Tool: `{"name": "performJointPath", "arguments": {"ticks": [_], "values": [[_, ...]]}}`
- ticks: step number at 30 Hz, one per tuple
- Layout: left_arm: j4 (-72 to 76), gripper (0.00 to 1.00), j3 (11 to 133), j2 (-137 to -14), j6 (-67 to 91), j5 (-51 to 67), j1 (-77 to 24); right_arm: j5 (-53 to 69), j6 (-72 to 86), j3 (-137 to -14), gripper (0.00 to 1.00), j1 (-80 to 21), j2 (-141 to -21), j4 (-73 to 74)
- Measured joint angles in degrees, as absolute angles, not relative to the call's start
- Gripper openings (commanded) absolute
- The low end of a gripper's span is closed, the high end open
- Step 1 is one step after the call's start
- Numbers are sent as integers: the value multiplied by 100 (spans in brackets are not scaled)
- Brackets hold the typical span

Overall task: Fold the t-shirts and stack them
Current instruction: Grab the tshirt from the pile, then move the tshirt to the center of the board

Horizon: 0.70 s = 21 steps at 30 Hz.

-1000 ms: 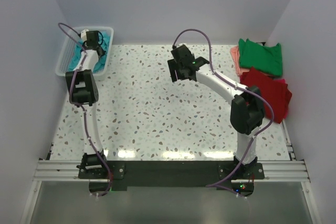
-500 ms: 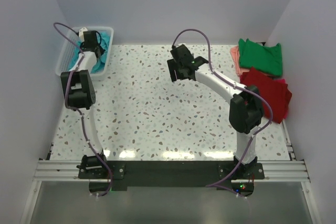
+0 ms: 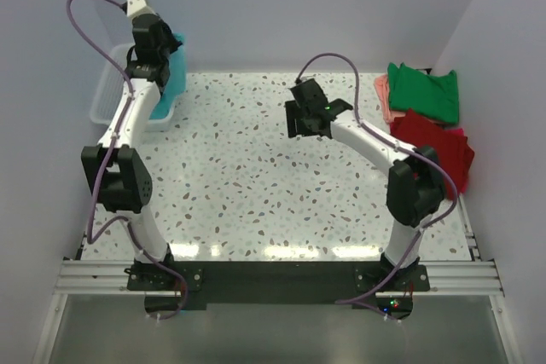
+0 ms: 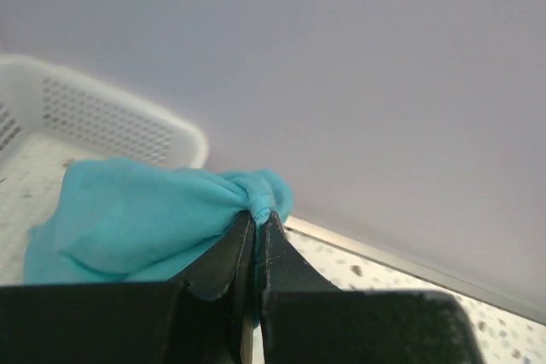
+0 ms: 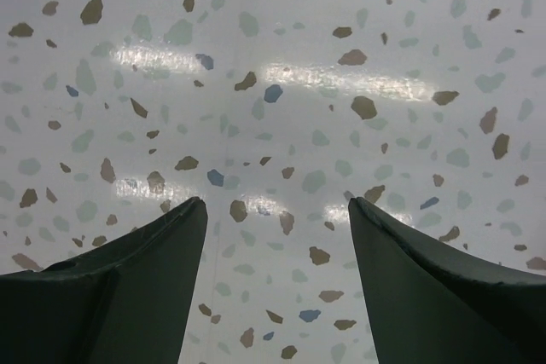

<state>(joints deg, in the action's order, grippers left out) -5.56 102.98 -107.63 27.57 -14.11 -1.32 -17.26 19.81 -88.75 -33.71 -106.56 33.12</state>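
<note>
My left gripper (image 3: 160,40) is raised high over the white lattice basket (image 3: 107,95) at the back left. It is shut on a bunched fold of the turquoise t-shirt (image 3: 173,70), which hangs down from it into the basket. In the left wrist view the jaws are pressed together (image 4: 259,221) with turquoise cloth (image 4: 136,219) pinched between the tips. My right gripper (image 3: 305,125) is open and empty above the bare speckled table (image 5: 281,125) at centre back. The green t-shirt (image 3: 424,91), the red one (image 3: 439,147) and the salmon-pink one (image 3: 383,95) lie at the back right.
The basket's white perforated wall (image 4: 102,121) shows behind the cloth in the left wrist view. Grey walls close in the table at the back and both sides. An aluminium rail (image 3: 273,274) runs along the near edge by the arm bases.
My left gripper has risen from inside the basket, pulling the turquoise t-shirt up with it. My right gripper has shifted slightly right and nearer.
</note>
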Motion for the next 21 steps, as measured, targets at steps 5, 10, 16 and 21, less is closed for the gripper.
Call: {"name": "performJointPath", "arguments": {"ticks": [5,10,16,21], "values": [[-213,0,10241,-10088,2534,-1044,-797,-1684,2447,-8523,71,-2829,-9638,3232],[-3,0,10241,-9465,2427,-534,-1328,-1970,2630,-8291,71,-2615,-8680,3155],[176,0,10250,-9072,2449,248,-2021,-2416,2757,-8106,71,-2635,-8141,3214],[58,0,10232,-9080,2491,773,-2613,-2836,2882,-7848,71,-2635,-7843,3341]]}}
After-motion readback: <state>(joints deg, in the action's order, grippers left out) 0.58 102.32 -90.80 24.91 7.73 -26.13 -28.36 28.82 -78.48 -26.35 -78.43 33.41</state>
